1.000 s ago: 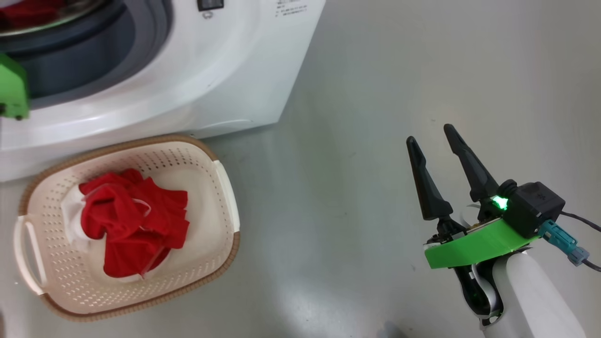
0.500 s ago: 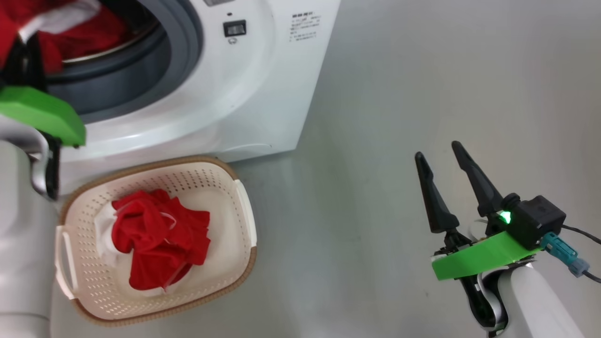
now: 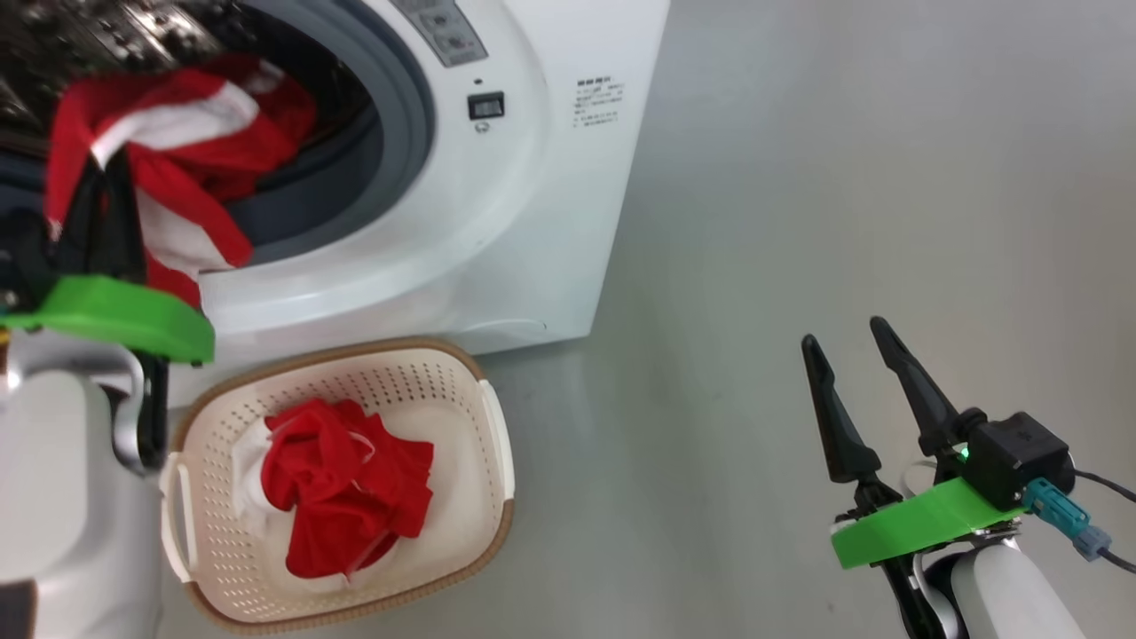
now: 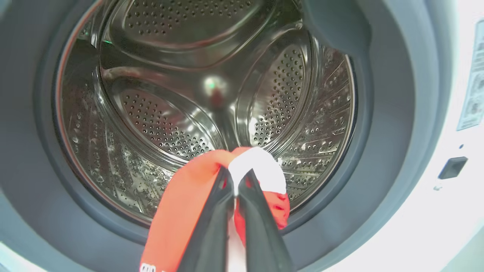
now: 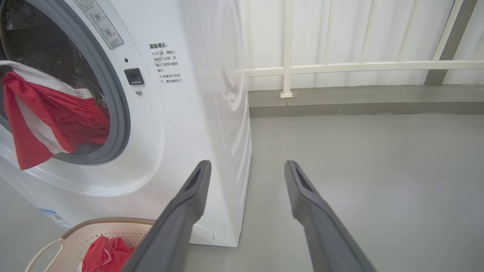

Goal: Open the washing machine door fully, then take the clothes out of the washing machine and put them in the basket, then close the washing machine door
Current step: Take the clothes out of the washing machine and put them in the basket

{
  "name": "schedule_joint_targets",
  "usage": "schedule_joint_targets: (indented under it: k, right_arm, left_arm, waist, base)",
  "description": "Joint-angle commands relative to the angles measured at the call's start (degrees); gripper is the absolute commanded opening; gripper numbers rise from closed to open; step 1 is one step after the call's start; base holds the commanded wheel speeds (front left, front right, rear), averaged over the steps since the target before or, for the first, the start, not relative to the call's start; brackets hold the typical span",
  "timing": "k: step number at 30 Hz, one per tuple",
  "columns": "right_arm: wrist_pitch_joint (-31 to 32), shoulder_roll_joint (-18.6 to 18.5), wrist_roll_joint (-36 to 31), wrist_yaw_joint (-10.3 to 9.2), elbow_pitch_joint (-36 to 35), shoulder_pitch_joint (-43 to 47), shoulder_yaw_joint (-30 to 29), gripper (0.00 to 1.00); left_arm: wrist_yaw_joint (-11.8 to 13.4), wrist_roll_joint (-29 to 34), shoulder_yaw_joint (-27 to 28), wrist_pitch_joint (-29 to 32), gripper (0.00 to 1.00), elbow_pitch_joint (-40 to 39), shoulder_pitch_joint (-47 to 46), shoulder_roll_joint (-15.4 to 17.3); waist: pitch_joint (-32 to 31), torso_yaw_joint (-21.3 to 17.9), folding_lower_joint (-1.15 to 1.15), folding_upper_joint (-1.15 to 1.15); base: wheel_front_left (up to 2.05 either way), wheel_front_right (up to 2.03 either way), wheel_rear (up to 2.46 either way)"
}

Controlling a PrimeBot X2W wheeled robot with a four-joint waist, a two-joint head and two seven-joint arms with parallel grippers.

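Observation:
The washing machine (image 3: 532, 222) stands with its round opening bare; its door is out of view. My left gripper (image 3: 96, 191) is shut on a red garment with white panels (image 3: 177, 151) that hangs over the grey gasket at the drum's mouth. In the left wrist view the gripper (image 4: 236, 177) pinches the red and white cloth (image 4: 189, 196) before the steel drum (image 4: 189, 94). More red clothes (image 3: 346, 488) lie in the cream basket (image 3: 493, 444) on the floor below the opening. My right gripper (image 3: 845, 335) stands open over bare floor, far right of the machine.
Grey floor (image 3: 799, 177) stretches to the right of the machine. In the right wrist view a white railing (image 5: 340, 67) and a low kerb run along the back wall. The basket (image 5: 113, 223) sits close against the machine's front.
The head camera has shifted a little, bringing more of the drum opening and my left arm into view. The red garment now hangs further out over the gasket. The right gripper stays open.

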Motion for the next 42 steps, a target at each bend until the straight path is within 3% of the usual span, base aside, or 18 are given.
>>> schedule_joint_targets:
  k: [1, 15, 29, 36, 42]
  right_arm:
    - [-0.4, 0.0, -0.8, 0.36, -1.2, 0.6, 1.0, 1.00]
    - [-0.4, -0.8, -0.9, 0.36, -1.2, 4.2, -0.3, 1.00]
    - [-0.4, -1.1, -0.7, 0.36, -1.6, 6.2, -0.5, 1.00]
    - [-0.4, -1.0, -0.6, 0.36, -1.9, 6.1, -0.3, 1.00]
    - [-0.4, -0.8, -0.8, 0.36, -2.1, 4.7, 0.1, 1.00]
  left_arm:
    - [-0.4, -0.7, 2.0, -0.7, 0.00, -2.8, 1.3, 2.0]
    - [-1.3, -0.5, 6.9, -0.7, 0.00, -18.7, 13.9, -1.1]
    - [-1.7, 0.0, 7.5, -0.7, 0.00, -30.6, 23.3, -3.6]
    - [-1.9, 0.3, 5.2, -0.7, 0.00, -30.9, 27.7, -5.0]
    - [-1.9, 0.7, 3.2, -0.7, 0.00, -25.4, 29.5, -5.8]
  waist:
    - [-1.4, 0.8, 0.00, 0.00]
    - [-6.4, 1.7, 0.00, 0.00]
    - [-8.1, 1.9, 0.00, 0.00]
    - [-7.3, 2.0, 0.00, 0.00]
    - [-4.6, 1.9, 0.00, 0.00]
  base:
    - [0.00, 0.00, 0.00]
    - [0.00, 0.00, 0.00]
    - [0.00, 0.00, 0.00]
    - [0.00, 0.00, 0.00]
    - [0.00, 0.00, 0.00]
